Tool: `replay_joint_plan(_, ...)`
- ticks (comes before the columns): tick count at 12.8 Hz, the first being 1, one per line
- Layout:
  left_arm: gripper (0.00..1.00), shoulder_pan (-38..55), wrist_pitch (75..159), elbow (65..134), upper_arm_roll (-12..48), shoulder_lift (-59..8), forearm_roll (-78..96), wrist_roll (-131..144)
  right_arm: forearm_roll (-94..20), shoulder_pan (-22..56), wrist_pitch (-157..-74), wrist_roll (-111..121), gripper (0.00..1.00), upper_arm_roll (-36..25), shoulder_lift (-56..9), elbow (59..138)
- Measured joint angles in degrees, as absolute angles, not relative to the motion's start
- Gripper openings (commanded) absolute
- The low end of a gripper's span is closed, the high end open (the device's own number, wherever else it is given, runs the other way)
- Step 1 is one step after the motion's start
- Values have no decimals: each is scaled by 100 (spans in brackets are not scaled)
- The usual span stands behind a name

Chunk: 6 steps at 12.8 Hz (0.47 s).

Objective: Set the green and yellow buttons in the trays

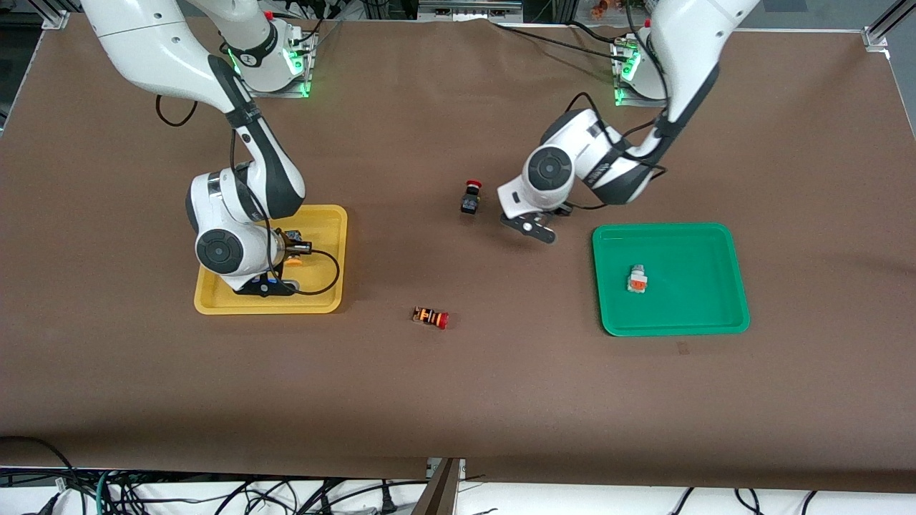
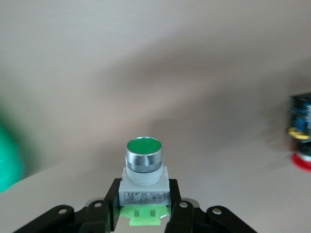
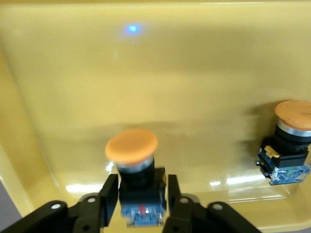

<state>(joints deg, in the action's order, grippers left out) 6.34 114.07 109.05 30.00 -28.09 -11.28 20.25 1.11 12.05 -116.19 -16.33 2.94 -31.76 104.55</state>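
My left gripper point(image 2: 143, 194) is shut on the white-bodied, green-capped button point(image 2: 144, 167) and holds it over the bare table between the red-capped black button and the green tray point(image 1: 687, 250); in the front view the gripper point(image 1: 533, 227) hides the button. The white, orange-faced button point(image 1: 637, 279) lies in the green tray. My right gripper point(image 3: 141, 204) is low inside the yellow tray point(image 1: 322, 214). A black-bodied, orange-capped button point(image 3: 132, 155) sits between its fingers, with narrow gaps on both sides. A second orange-capped button point(image 3: 289, 141) lies in the same tray.
A black button with a red cap point(image 1: 470, 198) lies mid-table beside my left gripper, and shows in the left wrist view point(image 2: 301, 141). An orange-and-black striped button with a red cap point(image 1: 430, 317) lies nearer the front camera, between the trays.
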Motion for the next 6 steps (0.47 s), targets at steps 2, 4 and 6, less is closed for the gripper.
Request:
replay_joint_plan(2, 10, 103, 10608, 10433, 2980, -2644, -1647, 1873, 111, 1186, -11626, -1633, 100, 288, -2998, 10284)
replay_joint_plan(4, 10, -631, 10471, 10337, 2950, -2648, -2417, 1334, 110, 1094, -11388, -1633, 100, 282, -2446, 10013)
replay_joint_plan(6, 12, -1346, 10755, 10378, 2926, -2845, -2878, 835, 102, 1043, -10847, -1633, 100, 283, -1672, 9746)
